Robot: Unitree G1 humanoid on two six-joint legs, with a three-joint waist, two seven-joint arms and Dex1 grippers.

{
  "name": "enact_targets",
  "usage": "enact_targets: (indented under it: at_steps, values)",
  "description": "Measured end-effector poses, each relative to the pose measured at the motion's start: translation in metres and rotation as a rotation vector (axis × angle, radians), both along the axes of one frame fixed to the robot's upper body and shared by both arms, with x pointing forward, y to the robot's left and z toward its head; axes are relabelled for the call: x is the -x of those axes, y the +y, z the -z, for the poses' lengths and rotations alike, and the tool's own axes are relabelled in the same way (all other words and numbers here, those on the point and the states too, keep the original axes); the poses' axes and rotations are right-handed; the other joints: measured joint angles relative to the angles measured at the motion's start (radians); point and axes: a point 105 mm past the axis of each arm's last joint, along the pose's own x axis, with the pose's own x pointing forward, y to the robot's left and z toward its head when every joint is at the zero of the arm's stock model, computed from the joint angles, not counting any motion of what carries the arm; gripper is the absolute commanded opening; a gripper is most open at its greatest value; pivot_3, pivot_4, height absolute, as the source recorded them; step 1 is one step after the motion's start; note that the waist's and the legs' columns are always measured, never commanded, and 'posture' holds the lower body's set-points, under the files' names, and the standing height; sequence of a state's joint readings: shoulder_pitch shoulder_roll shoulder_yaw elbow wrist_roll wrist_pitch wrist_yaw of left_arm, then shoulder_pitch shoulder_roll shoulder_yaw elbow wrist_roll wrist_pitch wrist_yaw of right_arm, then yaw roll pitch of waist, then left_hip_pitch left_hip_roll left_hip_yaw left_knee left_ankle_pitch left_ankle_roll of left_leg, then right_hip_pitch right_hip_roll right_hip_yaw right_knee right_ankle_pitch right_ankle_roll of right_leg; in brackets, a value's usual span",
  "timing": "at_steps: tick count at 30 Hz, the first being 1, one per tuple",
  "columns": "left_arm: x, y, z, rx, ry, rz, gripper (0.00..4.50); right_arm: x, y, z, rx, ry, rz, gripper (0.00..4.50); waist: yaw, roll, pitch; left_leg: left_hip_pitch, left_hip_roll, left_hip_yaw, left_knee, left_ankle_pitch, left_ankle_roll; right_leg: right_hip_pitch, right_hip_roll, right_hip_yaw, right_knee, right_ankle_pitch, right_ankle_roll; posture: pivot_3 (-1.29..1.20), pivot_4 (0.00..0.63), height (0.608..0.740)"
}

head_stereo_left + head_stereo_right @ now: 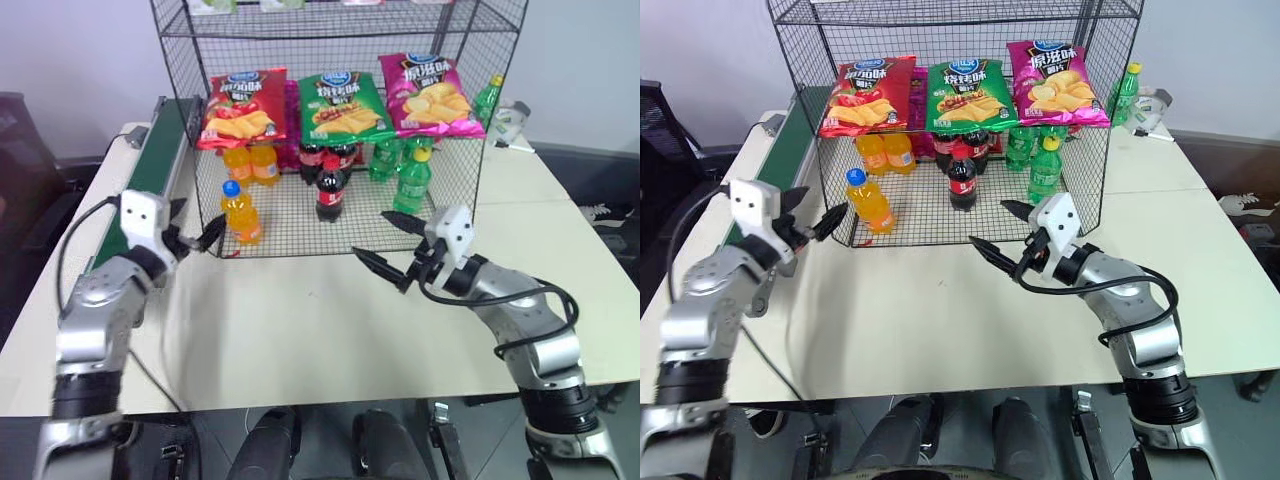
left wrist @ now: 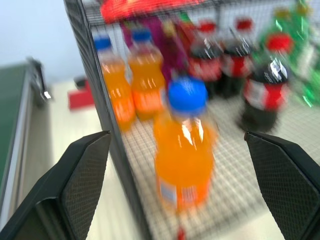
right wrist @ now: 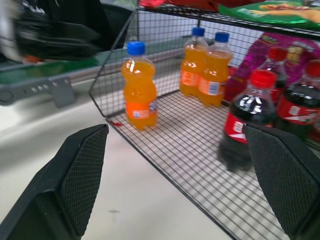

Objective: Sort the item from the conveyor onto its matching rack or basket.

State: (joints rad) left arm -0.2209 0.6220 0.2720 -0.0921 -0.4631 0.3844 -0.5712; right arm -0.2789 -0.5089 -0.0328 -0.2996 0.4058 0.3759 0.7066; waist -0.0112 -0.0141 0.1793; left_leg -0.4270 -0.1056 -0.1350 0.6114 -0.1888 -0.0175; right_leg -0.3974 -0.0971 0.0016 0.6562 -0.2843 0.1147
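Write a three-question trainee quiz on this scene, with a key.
1. True or false: the left gripper holds the front orange bottle.
2. What stands nearest that bottle on the rack floor: A) a green bottle, B) two more orange bottles, C) a chip bag?
3. Fill in: the front cola bottle has a ___ cap.

Key: 1. False; its fingers are open beside the rack and the bottle stands alone inside. 2. B. 3. Red.

Lab mock-shop; wire rack [image 1: 470,150] of snacks, conveyor [image 1: 150,165] on tables [image 1: 300,330].
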Motion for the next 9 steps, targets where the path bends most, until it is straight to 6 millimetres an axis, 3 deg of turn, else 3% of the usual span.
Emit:
enact_targets:
  at_steps: [9]
  values:
    - [0.035,0.022,0.021,-0.038,0.134,0.013,4.46,-0.005,-0.025,0.001,0.040,0.004,0.047,4.50,0.002,0.000,0.000,0.000,0.000,0.000,-0.001,0.000,0.000,0.000,-0.001,0.001,-0.001,-0.002,-0.003,0.00,0.150,0.740]
